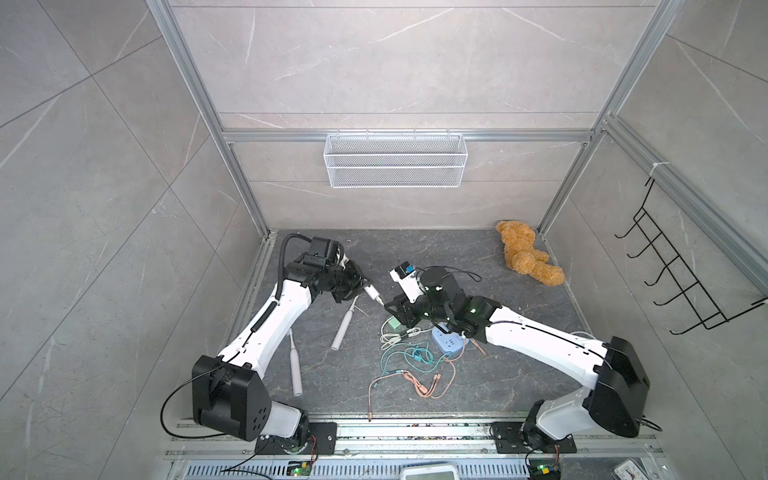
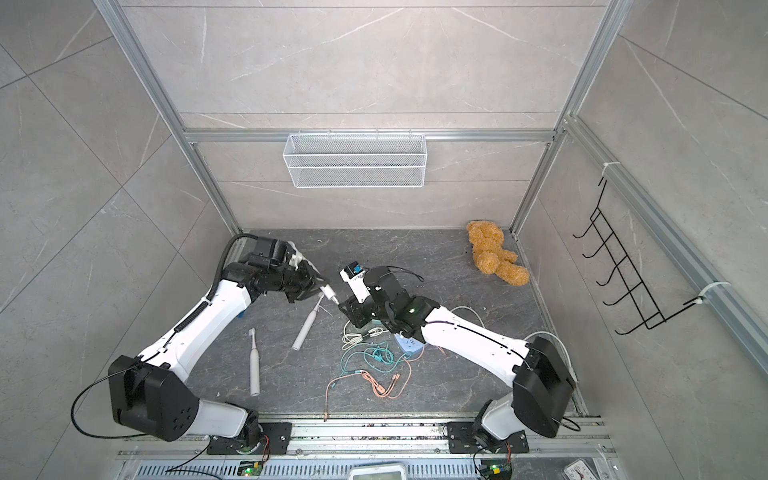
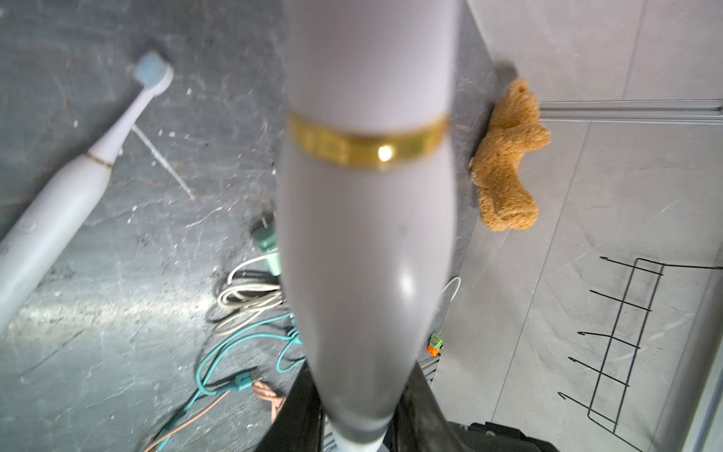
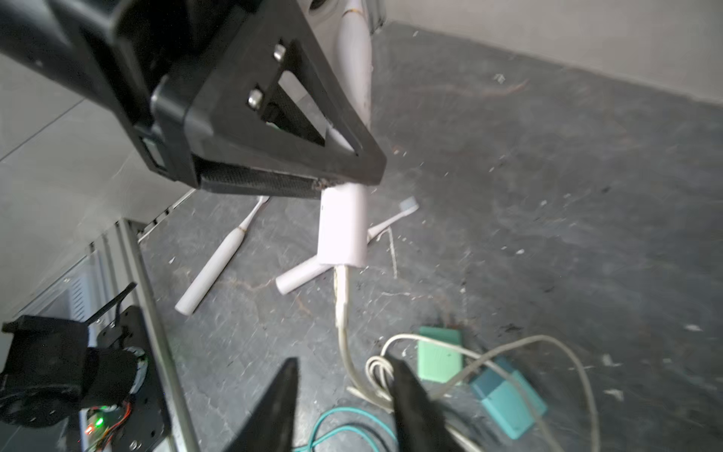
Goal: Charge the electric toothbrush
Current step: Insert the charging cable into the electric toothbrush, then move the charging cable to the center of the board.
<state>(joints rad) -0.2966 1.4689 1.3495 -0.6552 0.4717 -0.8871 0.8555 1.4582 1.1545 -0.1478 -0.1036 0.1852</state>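
Note:
My left gripper (image 1: 358, 286) is shut on the electric toothbrush (image 3: 367, 235), a pale handle with a gold band, held above the table. In the right wrist view the toothbrush's bottom end (image 4: 342, 227) sticks out below the left gripper. The plug of a white charging cable (image 4: 341, 305) meets that end. My right gripper (image 4: 344, 391) hangs just below it, open, and the white cable runs down between its fingers untouched. In both top views the two grippers nearly meet at mid-table, with the right gripper (image 1: 390, 308) beside the toothbrush's end (image 1: 372, 294).
Two more toothbrushes (image 1: 343, 326) (image 1: 295, 365) lie on the dark tabletop. A green adapter (image 4: 438, 360), a blue power strip (image 1: 446, 340) and coiled white, teal (image 1: 409, 355) and orange (image 1: 424, 386) cables lie below my right wrist. A teddy bear (image 1: 528, 257) lies back right, and a wire basket (image 1: 395, 162) hangs on the back wall.

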